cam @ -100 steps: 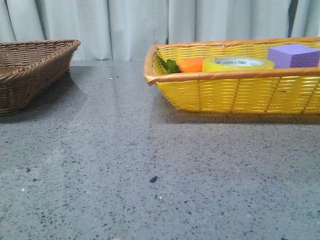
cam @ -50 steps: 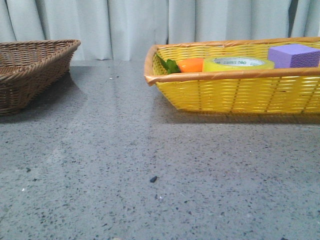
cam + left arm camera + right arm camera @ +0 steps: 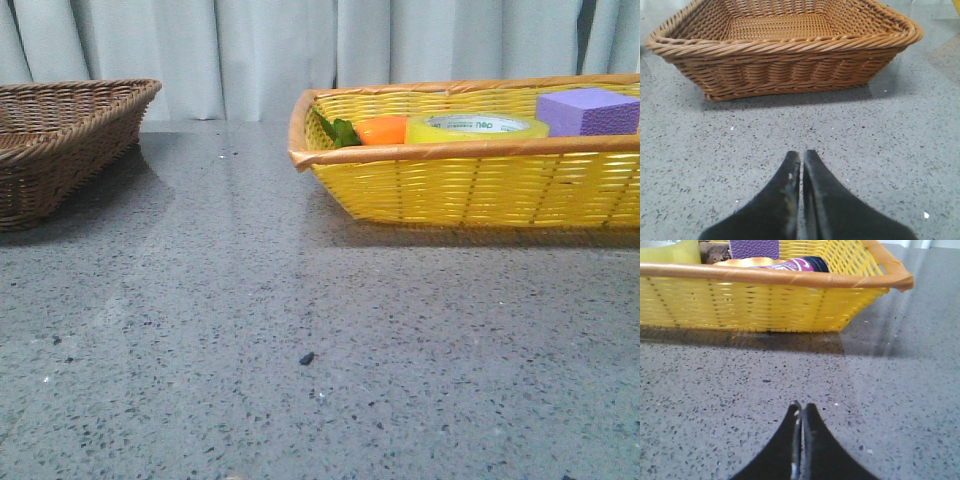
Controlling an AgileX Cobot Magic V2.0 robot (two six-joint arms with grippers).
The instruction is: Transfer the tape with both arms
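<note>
Nothing looks done yet. The tape (image 3: 476, 127) lies in the yellow basket (image 3: 470, 185), ahead of the right gripper (image 3: 801, 412) and well apart from it. That gripper and the left gripper (image 3: 801, 162), facing the brown basket (image 3: 785, 47), are both pressed closed, empty.

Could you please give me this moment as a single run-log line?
left gripper: shut, empty, facing brown basket | right gripper: shut, empty, facing yellow basket | tape: in yellow basket, untouched

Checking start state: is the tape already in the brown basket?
No, the tape lies in the yellow basket.
</note>
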